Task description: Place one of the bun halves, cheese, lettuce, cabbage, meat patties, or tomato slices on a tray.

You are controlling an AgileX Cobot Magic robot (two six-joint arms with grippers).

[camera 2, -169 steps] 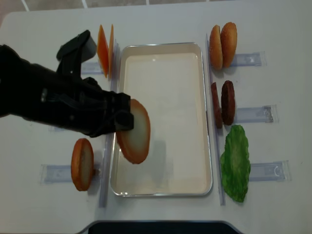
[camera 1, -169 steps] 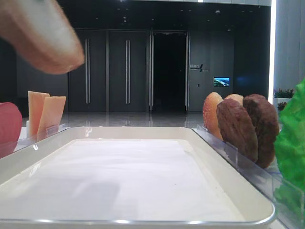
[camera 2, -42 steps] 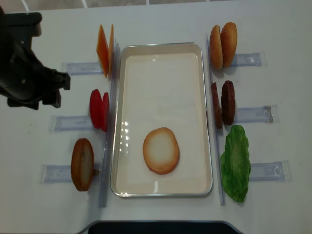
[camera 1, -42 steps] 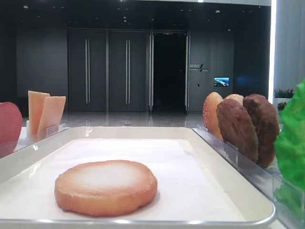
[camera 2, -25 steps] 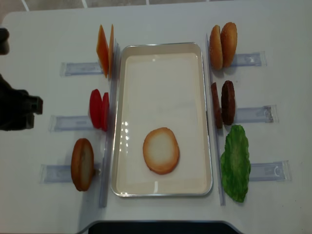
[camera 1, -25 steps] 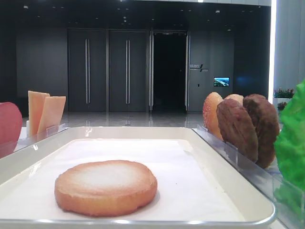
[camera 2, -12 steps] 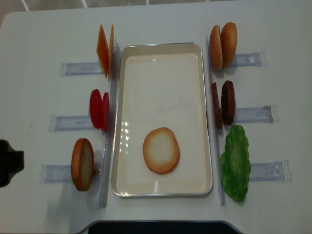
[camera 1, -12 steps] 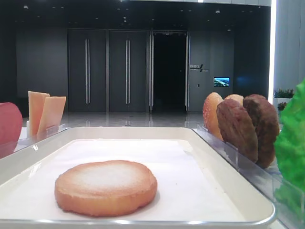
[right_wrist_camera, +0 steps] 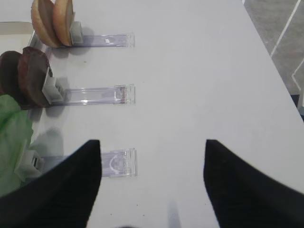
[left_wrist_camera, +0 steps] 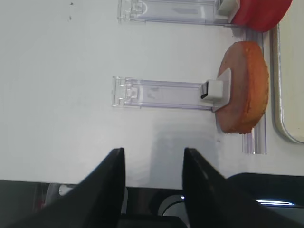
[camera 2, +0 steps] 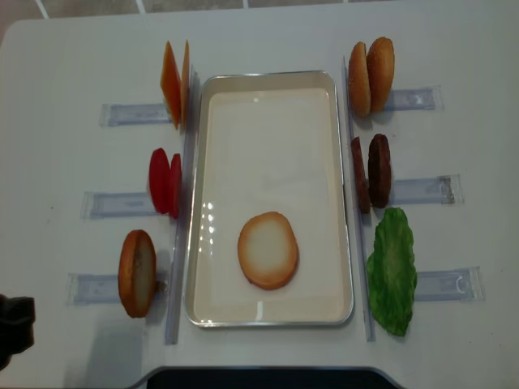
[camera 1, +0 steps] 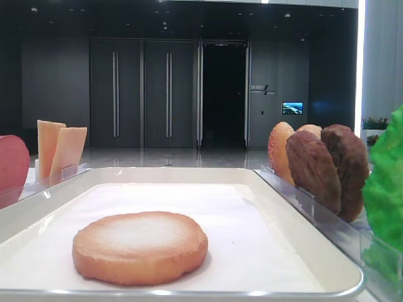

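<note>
The left gripper (left_wrist_camera: 153,183) hangs empty over the tabletop (camera 2: 65,65) at the 8 o'clock corner, jaws moderately apart; the right gripper (right_wrist_camera: 152,185) is wide and empty too. One bun half (camera 2: 268,250) lies flat in the tray (camera 2: 345,312), toward 6 o'clock, so the placing looks done. Outside the tray stand cheese (camera 2: 172,83), tomato slices (camera 2: 165,181) and another bun half (camera 2: 136,272) at 9 o'clock; buns (camera 2: 371,74), patties (camera 2: 371,172) and lettuce (camera 2: 392,271) at 3 o'clock. Nothing blocks the tray.
</note>
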